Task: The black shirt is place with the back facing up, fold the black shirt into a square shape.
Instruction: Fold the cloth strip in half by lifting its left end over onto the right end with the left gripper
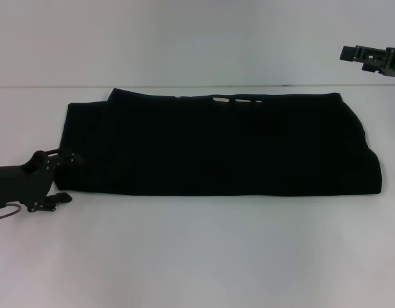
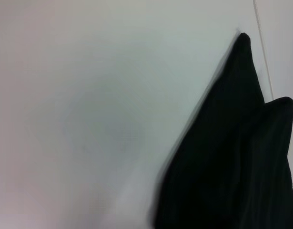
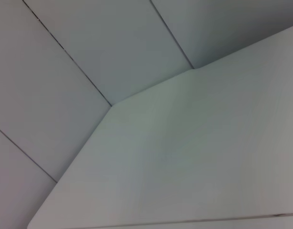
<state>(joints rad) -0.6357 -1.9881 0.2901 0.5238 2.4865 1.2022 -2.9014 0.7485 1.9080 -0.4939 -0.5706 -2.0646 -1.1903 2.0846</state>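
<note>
The shirt (image 1: 223, 144) lies folded into a wide band across the middle of the white table (image 1: 203, 256). A few whitish strokes of print peek out at its far edge, too little to read. The left hand (image 1: 61, 176) sits at the shirt's near left corner; it is spread, not pinching. The right hand (image 1: 372, 59) hangs at the far right, well apart from the shirt, its state unclear. Pale seamed panels rise behind the table.

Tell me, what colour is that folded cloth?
Plain black soft fabric shirt, clearest in the head view.
</note>
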